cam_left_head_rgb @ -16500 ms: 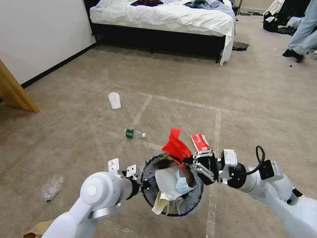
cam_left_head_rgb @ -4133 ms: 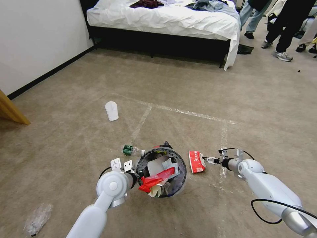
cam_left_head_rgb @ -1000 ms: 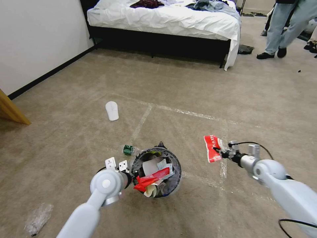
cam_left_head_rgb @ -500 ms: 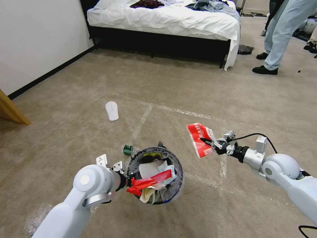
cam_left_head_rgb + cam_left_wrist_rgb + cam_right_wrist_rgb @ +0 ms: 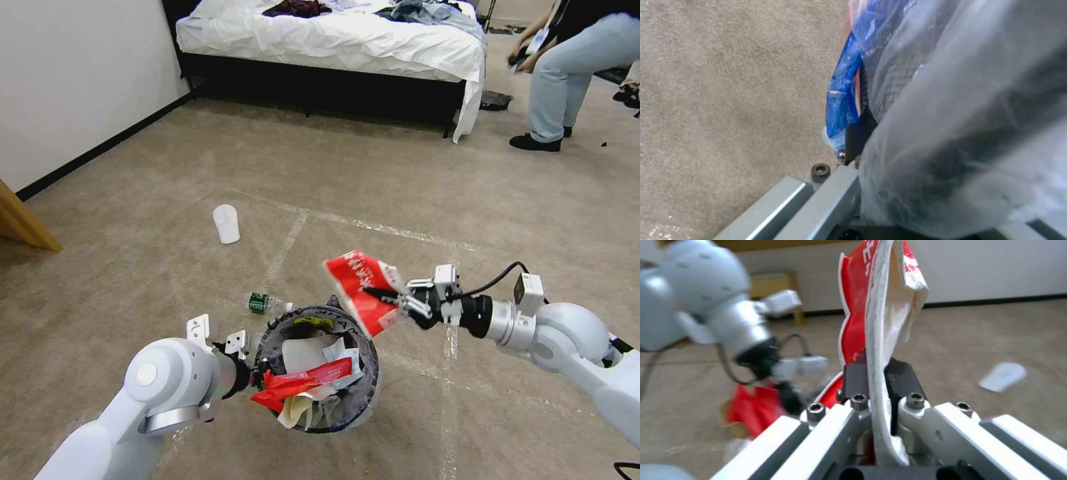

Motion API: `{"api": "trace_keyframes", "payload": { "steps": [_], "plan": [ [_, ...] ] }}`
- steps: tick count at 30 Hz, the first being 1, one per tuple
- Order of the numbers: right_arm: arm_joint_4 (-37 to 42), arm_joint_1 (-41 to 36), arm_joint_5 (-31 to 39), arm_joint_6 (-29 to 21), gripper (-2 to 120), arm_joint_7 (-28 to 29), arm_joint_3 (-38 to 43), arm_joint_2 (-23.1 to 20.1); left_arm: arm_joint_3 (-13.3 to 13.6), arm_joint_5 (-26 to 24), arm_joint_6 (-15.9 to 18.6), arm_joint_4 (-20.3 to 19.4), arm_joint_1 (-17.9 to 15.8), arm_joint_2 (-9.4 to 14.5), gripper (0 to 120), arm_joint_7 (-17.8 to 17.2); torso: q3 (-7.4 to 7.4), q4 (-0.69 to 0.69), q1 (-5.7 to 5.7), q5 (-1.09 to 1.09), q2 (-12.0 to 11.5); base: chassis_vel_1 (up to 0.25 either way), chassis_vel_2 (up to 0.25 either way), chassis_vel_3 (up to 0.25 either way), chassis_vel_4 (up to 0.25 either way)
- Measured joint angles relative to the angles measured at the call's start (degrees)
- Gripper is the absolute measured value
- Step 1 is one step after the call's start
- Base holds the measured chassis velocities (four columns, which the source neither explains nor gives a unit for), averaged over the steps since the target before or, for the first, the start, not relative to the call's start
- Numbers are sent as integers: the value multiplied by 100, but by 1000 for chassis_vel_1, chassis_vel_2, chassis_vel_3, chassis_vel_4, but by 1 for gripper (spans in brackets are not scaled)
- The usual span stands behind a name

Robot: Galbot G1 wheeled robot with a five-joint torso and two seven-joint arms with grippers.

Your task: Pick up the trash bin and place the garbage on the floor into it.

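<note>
The trash bin, lined with a clear bag and heaped with paper and red wrappers, hangs off the floor. My left gripper is shut on its near-left rim. The left wrist view shows a black finger clamping the blue-edged bag. My right gripper is shut on a red-and-white wrapper, held just above the bin's far-right rim. In the right wrist view the wrapper stands upright between the pads. Still on the carpet lie a white slipper and a green-labelled bottle.
A bed with white sheets stands at the back, a white wall runs along the left and a wooden leg juts in there. A person crouches at the far right. Tape lines cross the carpet.
My right gripper has carried the red-and-white wrapper leftward, from beside the bin to just over its far-right rim. The left arm has shifted the bin slightly nearer.
</note>
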Motion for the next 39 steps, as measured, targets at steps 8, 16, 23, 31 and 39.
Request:
{"api": "trace_keyframes", "payload": {
  "steps": [8, 16, 23, 31, 39],
  "plan": [
    [623, -334, -101, 33, 0, 35, 30, -240, -15, 14, 0, -103, -5, 5, 0, -9, 0, -1, 0, 0, 0, 0, 0, 0, 0],
    [589, -703, -600, 97, 0, -89, -32, -213, -43, 45, 1, -144, 71, -3, 0, -9, 0, 0, 0, 1, 0, 0, 0, 0, 0],
    [62, -667, -1365, 366, 0, -222, -205, 78, 5, 55, -14, -162, 64, -88, 0, 0, 0, 0, 0, 1, 0, 0, 0, 0, 0],
    [-462, -550, -2033, 695, 0, -265, -356, 404, 52, 53, -12, -181, 84, -126, 0, 7, 0, 0, 0, 1, 0, 0, 0, 0, 0],
    [-805, -310, -2469, 863, 0, -406, -590, 699, 153, 65, -10, -185, 63, -184, 0, -1, 0, 0, 0, 1, 0, 0, 0, 0, 0]
  ]
}}
